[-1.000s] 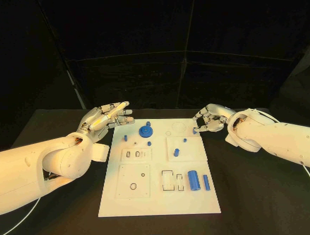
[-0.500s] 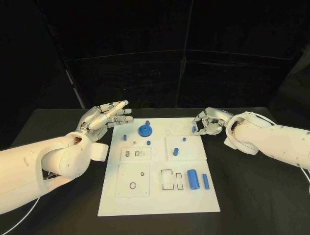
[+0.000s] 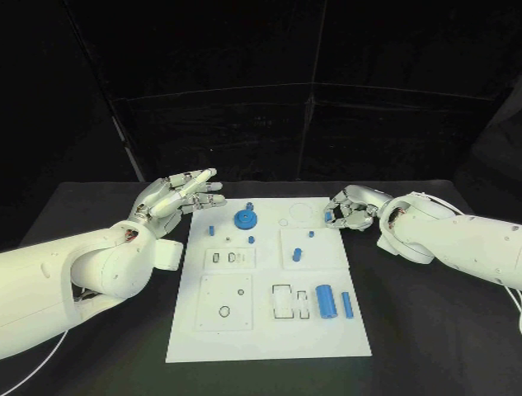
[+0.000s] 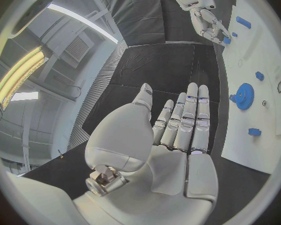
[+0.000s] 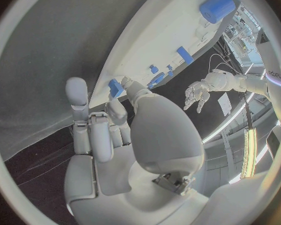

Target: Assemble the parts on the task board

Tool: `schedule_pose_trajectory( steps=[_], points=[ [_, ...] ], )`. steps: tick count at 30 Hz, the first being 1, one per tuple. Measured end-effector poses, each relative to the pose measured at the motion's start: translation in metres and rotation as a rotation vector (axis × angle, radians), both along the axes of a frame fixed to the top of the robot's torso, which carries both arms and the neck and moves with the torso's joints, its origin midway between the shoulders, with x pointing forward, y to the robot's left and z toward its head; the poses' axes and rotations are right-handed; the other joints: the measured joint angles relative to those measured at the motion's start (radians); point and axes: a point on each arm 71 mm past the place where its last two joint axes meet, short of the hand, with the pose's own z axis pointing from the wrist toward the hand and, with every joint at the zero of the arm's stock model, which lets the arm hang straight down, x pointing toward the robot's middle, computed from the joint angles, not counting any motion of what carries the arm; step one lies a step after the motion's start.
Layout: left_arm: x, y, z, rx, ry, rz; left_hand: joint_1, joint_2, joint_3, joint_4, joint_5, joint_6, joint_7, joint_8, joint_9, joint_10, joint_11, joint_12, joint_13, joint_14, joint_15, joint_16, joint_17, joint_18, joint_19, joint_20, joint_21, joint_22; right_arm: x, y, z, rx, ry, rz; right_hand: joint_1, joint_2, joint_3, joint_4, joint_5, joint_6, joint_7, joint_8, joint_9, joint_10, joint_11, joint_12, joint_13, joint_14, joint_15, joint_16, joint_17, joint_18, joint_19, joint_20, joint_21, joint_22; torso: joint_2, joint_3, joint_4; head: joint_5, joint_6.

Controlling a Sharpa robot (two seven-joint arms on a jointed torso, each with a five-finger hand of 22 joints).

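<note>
the right hand (image 3: pixel 350 208) is hovering at the far right edge of the white board (image 3: pixel 273 346), its fingers part open around a small blue piece (image 5: pixel 115 88) still on the board. the left hand (image 3: pixel 180 196) is holding nothing beside the board's far left corner, fingers straight and apart. a blue gear (image 3: pixel 247 220) is sitting on the board between them, on the black worktop (image 3: pixel 439 330).

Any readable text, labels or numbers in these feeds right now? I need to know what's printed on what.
None can be read.
Task board: cut-outs and recesses, no printing that shows.
Blue parts, such as the gear: no markings to be seen.
Left hand and right hand: no readable label.
Left arm in the right wrist view: a dark mark, too small and blurred to read.
</note>
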Motion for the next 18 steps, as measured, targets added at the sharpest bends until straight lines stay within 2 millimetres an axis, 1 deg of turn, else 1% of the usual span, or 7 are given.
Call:
schedule_pose_trajectory(
  steps=[4,5,7,10,13,15,18],
  points=[
    [0.0001,0.0002,0.0,0.0,0.0,0.001,0.0,0.0,0.0,0.0,0.0,0.0,0.0,0.0,0.0,0.0,0.0,0.0,0.0,0.0,0.0,0.0,0.0,0.0,0.0,0.0,0.0,-0.001,0.0004,-0.0008,-0.0001,0.0,-0.004,-0.004,-0.004,0.004,0.0,0.0,0.0,0.007,0.0,0.0,0.0,0.005,-0.002,0.001,0.004,0.0,0.0,0.0,0.0,0.0,0.0,0.0,0.002,0.001,0.0,0.0001,0.0,0.0,0.0],
    [0.0001,0.0003,0.0,0.0,0.0,0.001,0.0,0.0,0.0,0.0,0.0,0.0,0.0,0.0,0.0,0.0,0.0,0.0,0.0,0.0,0.0,0.0,0.0,0.0,0.0,0.0,0.0,-0.001,0.0005,-0.0008,-0.0001,0.0,-0.004,-0.005,-0.004,0.005,-0.002,0.002,0.0,0.01,-0.004,0.0,0.0,0.005,-0.002,0.005,0.006,0.0,0.0,0.0,0.0,0.0,0.0,0.0,0.005,0.003,0.0,0.0001,0.0,0.0,0.0],
    [0.0002,0.0004,-0.0001,0.0,0.0,0.001,0.0,0.0,0.0,0.0,0.0,0.0,0.0,0.0,0.0,0.0,0.0,0.0,0.0,0.0,0.0,0.0,0.0,0.0,0.0,0.0,0.0,-0.001,0.0007,-0.0008,0.0,0.001,-0.006,-0.007,-0.004,0.012,-0.003,0.003,0.0,0.012,-0.002,0.002,0.0,0.005,-0.002,0.005,0.007,0.0,0.0,0.0,0.0,0.0,0.0,0.0,0.005,0.004,0.0,0.0002,0.0,0.0,0.0],
    [0.0003,0.0003,-0.0001,0.0,0.0,0.001,0.0,0.0,0.0,0.0,0.0,0.0,0.0,0.0,0.0,0.0,0.0,0.0,0.0,0.0,0.0,0.0,0.0,0.0,0.0,0.0,0.0,-0.001,0.0009,-0.0005,0.0,0.003,-0.009,-0.008,-0.004,0.012,-0.003,0.003,0.0,0.014,0.0,0.004,0.0,0.008,-0.006,0.005,0.009,0.0,0.0,0.0,0.0,0.0,0.0,0.0,0.005,0.006,0.0,0.0002,-0.0003,0.0,-0.001],
    [0.0004,0.0002,-0.0001,0.0,0.0,0.001,0.0,0.0,0.0,0.0,0.0,0.0,0.0,0.0,0.0,0.0,0.0,0.0,0.0,0.0,0.0,0.0,0.0,0.0,0.0,0.0,0.0,-0.001,0.0012,-0.0004,0.0001,0.006,-0.011,-0.011,-0.002,0.014,-0.003,0.003,0.0,0.018,-0.004,0.004,0.001,0.012,-0.002,0.01,0.013,0.0,0.0,0.0,0.0,0.0,0.004,-0.004,0.005,0.008,0.0,0.0003,-0.0005,0.0,-0.002],
    [0.0004,0.0003,-0.0002,0.001,0.0,0.001,0.0,0.0,0.0,0.0,0.0,0.0,0.0,0.0,0.0,0.0,0.0,0.0,0.0,0.0,0.0,0.0,0.0,0.0,0.0,0.0,0.0,-0.001,0.0014,-0.0004,0.0002,0.007,-0.013,-0.012,-0.005,0.02,-0.003,0.003,0.0,0.027,-0.005,0.009,0.001,0.016,-0.006,0.011,0.015,0.0,0.0,0.0,0.0,0.0,0.004,-0.003,0.005,0.009,0.0,0.0003,-0.0005,0.0,-0.002],
    [0.0005,0.0005,-0.0003,0.001,0.0,0.001,0.0,0.0,0.0,0.0,0.0,0.0,0.0,0.0,0.0,0.0,0.0,0.0,0.0,0.0,0.0,0.0,0.0,0.0,0.0,0.0,0.0,-0.001,0.0017,0.0001,0.0005,0.012,-0.017,-0.015,-0.005,0.02,-0.003,0.003,0.0,0.036,-0.006,0.01,0.002,0.017,-0.007,0.012,0.021,0.0,0.0,0.0,0.0,0.0,0.003,-0.004,0.012,0.012,0.0,0.0003,-0.0005,-0.001,-0.003]
  ],
)
